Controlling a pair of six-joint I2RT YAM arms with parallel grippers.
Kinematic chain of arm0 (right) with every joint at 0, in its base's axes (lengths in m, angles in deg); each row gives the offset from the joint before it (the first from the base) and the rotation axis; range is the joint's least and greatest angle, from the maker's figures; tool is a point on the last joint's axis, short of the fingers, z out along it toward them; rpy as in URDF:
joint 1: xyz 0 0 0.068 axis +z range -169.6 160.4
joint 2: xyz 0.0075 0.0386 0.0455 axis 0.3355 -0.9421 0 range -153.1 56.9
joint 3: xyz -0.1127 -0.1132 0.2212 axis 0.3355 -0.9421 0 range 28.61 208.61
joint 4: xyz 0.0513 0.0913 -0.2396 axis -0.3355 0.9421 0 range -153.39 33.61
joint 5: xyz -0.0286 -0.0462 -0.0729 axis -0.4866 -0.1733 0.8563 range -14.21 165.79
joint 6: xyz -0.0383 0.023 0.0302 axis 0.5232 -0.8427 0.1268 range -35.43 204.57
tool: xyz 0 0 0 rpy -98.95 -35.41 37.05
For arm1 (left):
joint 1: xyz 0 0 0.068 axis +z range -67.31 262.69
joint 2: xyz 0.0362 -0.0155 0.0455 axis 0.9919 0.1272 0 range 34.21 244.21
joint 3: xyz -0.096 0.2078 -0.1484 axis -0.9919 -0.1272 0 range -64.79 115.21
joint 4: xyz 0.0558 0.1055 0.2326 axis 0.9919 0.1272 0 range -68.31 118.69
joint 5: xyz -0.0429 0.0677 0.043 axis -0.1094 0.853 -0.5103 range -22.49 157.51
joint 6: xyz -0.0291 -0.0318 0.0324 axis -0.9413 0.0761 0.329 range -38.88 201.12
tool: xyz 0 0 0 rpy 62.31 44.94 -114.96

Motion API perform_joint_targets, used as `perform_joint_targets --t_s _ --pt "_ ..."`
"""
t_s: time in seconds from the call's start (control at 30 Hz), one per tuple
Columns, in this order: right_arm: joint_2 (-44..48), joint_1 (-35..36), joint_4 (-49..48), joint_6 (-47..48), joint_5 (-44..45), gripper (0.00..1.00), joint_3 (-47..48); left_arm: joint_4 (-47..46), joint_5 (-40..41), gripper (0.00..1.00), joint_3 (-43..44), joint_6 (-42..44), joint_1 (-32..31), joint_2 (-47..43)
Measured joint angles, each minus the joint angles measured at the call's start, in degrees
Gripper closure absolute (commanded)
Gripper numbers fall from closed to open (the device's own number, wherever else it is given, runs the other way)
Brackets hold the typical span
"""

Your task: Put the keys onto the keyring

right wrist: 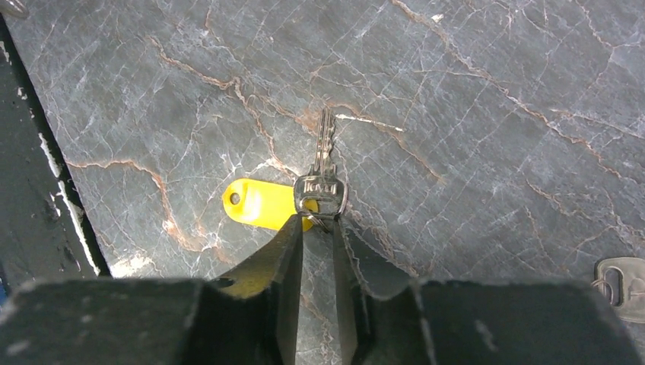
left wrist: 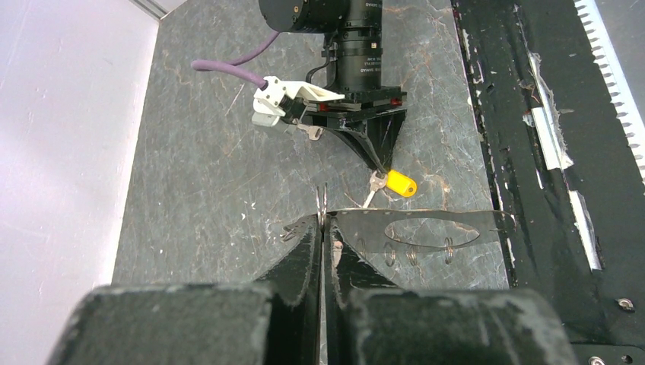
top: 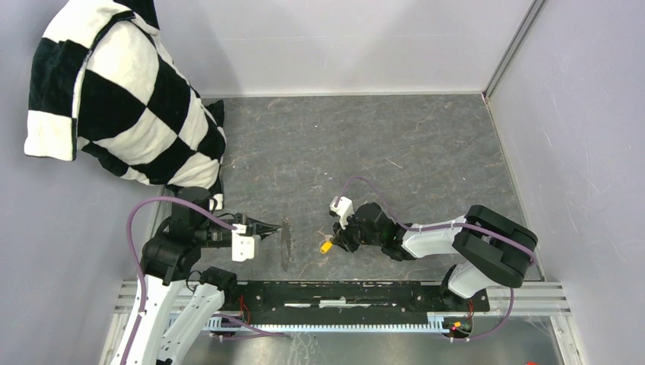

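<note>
My left gripper point(top: 268, 228) point(left wrist: 322, 222) is shut on the keyring point(top: 284, 242), a thin grey wire loop held upright well above the table. In the left wrist view the keyring point(left wrist: 322, 199) stretches to the right from the fingertips. To its right lies a silver key point(right wrist: 323, 163) with a yellow tag point(right wrist: 255, 203) point(top: 325, 246) point(left wrist: 401, 183). My right gripper point(top: 336, 240) point(right wrist: 316, 222) has come down on this key, its jaws narrowed on the lower edge of the key's head. A second silver key point(right wrist: 620, 279) point(left wrist: 308, 131) lies on the table beyond the right gripper.
A black-and-white checked cloth point(top: 122, 99) hangs at the back left. The black rail point(top: 357, 293) runs along the near edge, close in front of both grippers. The keyring is held over the grey stone tabletop point(top: 395, 144). Grey walls point(top: 586, 137) close in both sides.
</note>
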Motion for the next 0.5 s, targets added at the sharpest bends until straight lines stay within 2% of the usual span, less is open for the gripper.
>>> perform_joint_targets --t_s 0.13,0.3,0.4,0.5 --pt "0.9 0.2 1.0 0.2 -0.5 0.62 0.0 0.0 0.0 0.98 0.0 0.0 0.0 0.0" --pt "1.5 0.5 2.4 0.2 -0.8 0.63 0.0 0.0 0.0 0.98 0.1 0.0 0.0 0.0" --pt "1.5 0.6 3.0 0.2 -0.7 0.67 0.0 0.0 0.0 0.98 0.1 0.0 0.0 0.0" --pt "1.6 0.6 3.2 0.2 -0.7 0.76 0.0 0.0 0.0 0.98 0.1 0.0 0.0 0.0"
